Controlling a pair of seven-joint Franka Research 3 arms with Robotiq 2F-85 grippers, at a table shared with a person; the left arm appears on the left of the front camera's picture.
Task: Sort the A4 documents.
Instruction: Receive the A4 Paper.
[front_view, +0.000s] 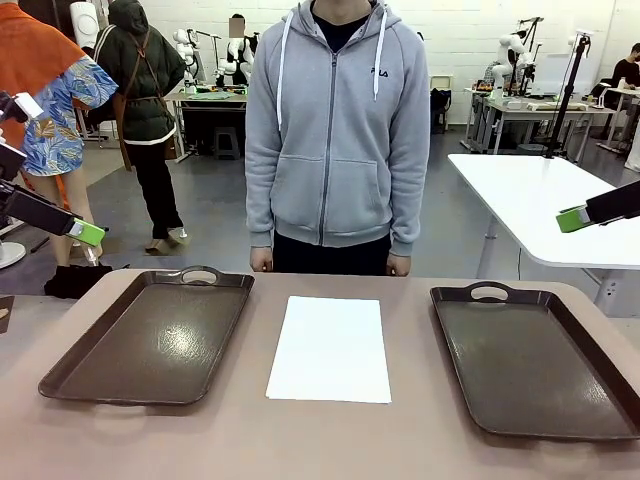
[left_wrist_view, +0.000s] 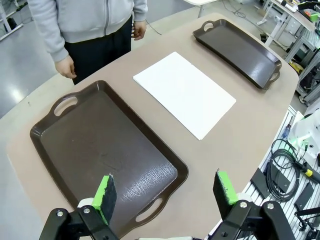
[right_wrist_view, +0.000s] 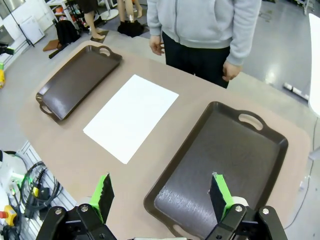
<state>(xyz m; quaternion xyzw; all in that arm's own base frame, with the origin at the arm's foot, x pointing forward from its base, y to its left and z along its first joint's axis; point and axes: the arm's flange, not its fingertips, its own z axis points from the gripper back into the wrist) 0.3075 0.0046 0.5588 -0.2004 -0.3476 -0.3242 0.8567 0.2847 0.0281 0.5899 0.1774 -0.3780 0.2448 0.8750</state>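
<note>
A white stack of A4 documents (front_view: 331, 348) lies flat in the middle of the table, between two dark brown trays; the same sheets appear as A4 documents (left_wrist_view: 184, 93) and A4 documents (right_wrist_view: 131, 115) in the wrist views. My left gripper (left_wrist_view: 166, 192) hovers open high above the left tray (left_wrist_view: 102, 150), holding nothing. My right gripper (right_wrist_view: 159, 192) hangs open above the near end of the right tray (right_wrist_view: 222, 165), also holding nothing. In the front view one green left fingertip (front_view: 87, 233) and one green right fingertip (front_view: 573, 218) show at the edges, well above the table.
The left tray (front_view: 152, 338) and right tray (front_view: 535, 356) both lie bare. A person in a grey hoodie (front_view: 335, 130) stands at the far edge, hands hanging by the table rim. A white table (front_view: 540, 205) stands behind on the right. Cables (left_wrist_view: 282, 167) lie beside the table.
</note>
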